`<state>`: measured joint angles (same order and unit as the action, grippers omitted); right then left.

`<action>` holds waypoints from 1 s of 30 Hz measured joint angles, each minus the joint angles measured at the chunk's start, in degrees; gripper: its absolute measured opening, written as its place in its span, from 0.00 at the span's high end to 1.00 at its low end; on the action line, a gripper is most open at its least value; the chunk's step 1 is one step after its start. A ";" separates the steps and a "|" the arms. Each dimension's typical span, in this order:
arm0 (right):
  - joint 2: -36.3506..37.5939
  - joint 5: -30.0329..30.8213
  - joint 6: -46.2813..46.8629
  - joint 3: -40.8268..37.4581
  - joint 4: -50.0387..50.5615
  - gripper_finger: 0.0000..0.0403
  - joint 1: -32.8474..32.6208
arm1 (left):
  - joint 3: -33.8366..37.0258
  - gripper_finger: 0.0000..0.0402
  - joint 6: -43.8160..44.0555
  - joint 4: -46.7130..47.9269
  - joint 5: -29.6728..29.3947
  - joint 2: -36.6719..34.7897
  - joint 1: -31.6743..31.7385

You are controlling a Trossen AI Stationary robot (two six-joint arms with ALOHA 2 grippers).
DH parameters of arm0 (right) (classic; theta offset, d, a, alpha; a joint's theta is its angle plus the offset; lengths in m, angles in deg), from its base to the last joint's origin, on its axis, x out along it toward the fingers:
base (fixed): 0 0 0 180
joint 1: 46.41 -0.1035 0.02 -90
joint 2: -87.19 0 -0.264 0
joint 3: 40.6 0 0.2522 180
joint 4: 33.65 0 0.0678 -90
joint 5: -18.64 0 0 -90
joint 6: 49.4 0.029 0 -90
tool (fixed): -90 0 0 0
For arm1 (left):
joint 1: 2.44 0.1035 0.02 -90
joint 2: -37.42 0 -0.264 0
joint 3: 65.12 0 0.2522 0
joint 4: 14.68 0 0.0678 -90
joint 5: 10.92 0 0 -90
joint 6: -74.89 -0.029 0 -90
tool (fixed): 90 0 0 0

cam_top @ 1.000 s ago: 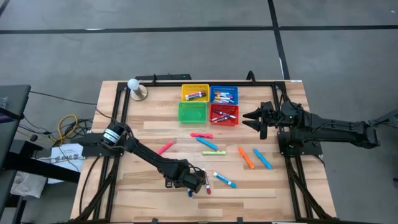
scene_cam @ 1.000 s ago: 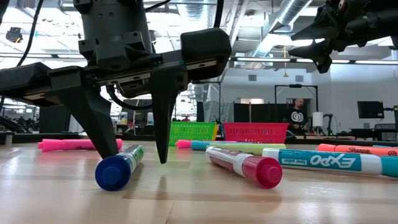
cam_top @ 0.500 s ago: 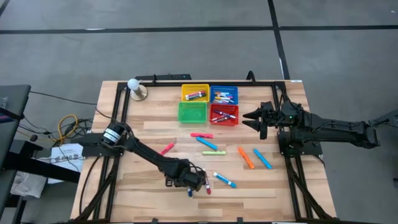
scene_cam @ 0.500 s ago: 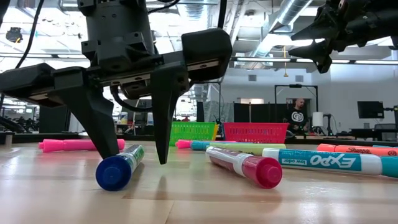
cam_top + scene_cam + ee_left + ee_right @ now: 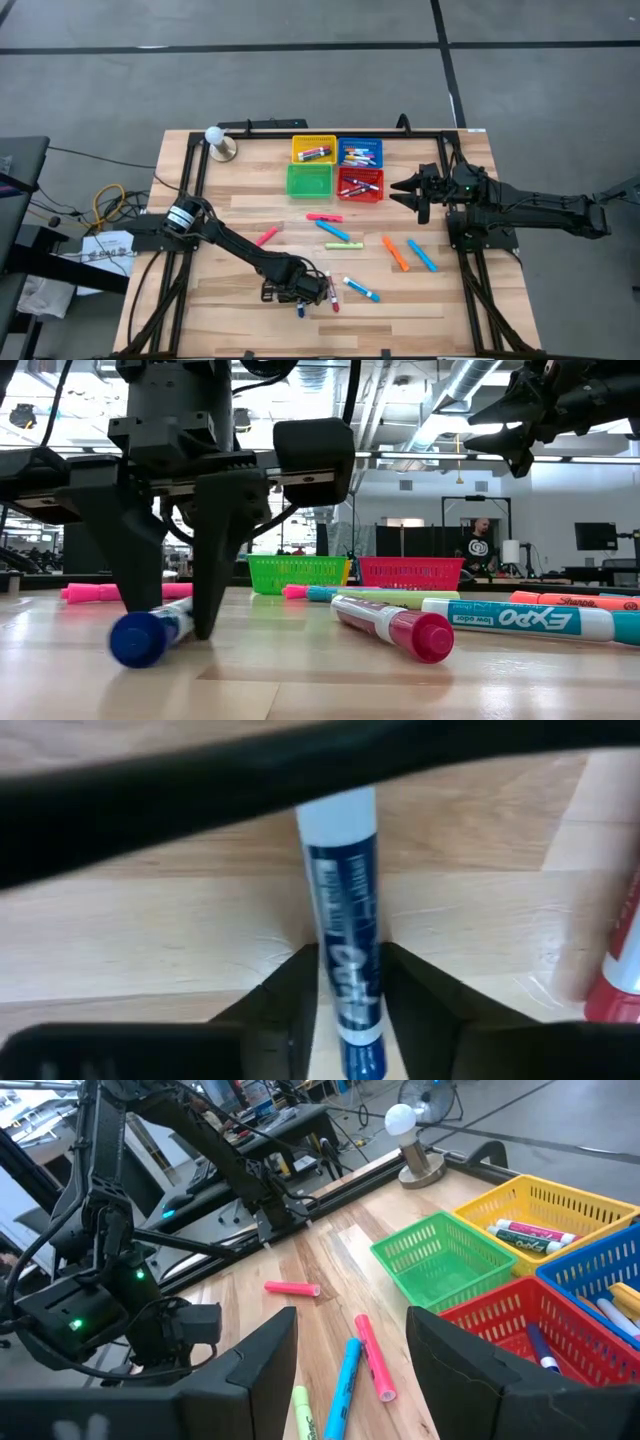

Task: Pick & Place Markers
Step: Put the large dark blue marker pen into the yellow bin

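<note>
A blue-capped marker (image 5: 142,639) lies on the wooden table near its front edge, left of centre. My left gripper (image 5: 175,622) stands over it pointing down, its two fingers on either side of the white-and-blue barrel (image 5: 345,890). A red-capped marker (image 5: 395,626) lies just to its right. My right gripper (image 5: 400,187) hangs open above the table's right side, beside the red basket (image 5: 360,185), holding nothing. My left gripper pinches the blue marker's barrel (image 5: 346,958) between its two fingers, just behind the blue cap. The fingers (image 5: 212,560) come from above, pointing down, and lie across the marker. The marker lies flat on the table, cap toward the near edge.
Yellow (image 5: 313,150), blue (image 5: 360,152), green (image 5: 308,181) and red baskets stand at the far middle, three holding markers. Loose markers lie mid-table: pink (image 5: 265,238), pink (image 5: 324,217), blue (image 5: 332,230), green, orange (image 5: 395,253), blue (image 5: 421,255). A lamp (image 5: 218,142) stands far left.
My left gripper has stayed over the blue marker, tipped a little, and narrowed its fingers onto the barrel. The marker has slid a short way toward the table's left, still flat on the wood.
</note>
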<state>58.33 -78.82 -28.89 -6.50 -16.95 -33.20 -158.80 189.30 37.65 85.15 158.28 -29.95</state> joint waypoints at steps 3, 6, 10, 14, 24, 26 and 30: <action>0.00 0.02 -0.01 0.00 -0.01 0.56 0.01 | 0.28 0.79 0.01 -0.02 -0.03 -0.05 -0.02; -0.01 0.02 -0.02 0.00 0.00 0.56 0.02 | 0.74 0.84 0.02 -0.31 -0.03 -0.17 -0.02; -0.01 0.02 -0.02 0.00 0.00 0.56 0.02 | 0.74 0.82 -0.17 -0.29 -0.08 -0.17 -0.02; -0.01 0.02 -0.07 0.00 0.00 0.56 0.02 | 0.74 0.80 -1.34 -0.28 -0.02 -0.17 -0.02; 0.00 0.04 -0.17 0.00 0.02 0.56 0.03 | 1.39 0.82 -6.02 1.54 -3.99 -7.42 0.55; 0.00 0.04 -0.91 0.00 0.02 0.56 0.04 | 1.22 0.81 -7.00 1.97 -4.50 -10.37 0.98; 0.00 0.06 -1.54 0.00 0.02 0.56 0.04 | 1.31 0.82 -9.95 2.30 -6.28 -15.10 1.62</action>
<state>58.33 -78.76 -30.42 -6.50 -16.92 -33.16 -157.49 179.35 39.95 78.87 143.18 -28.33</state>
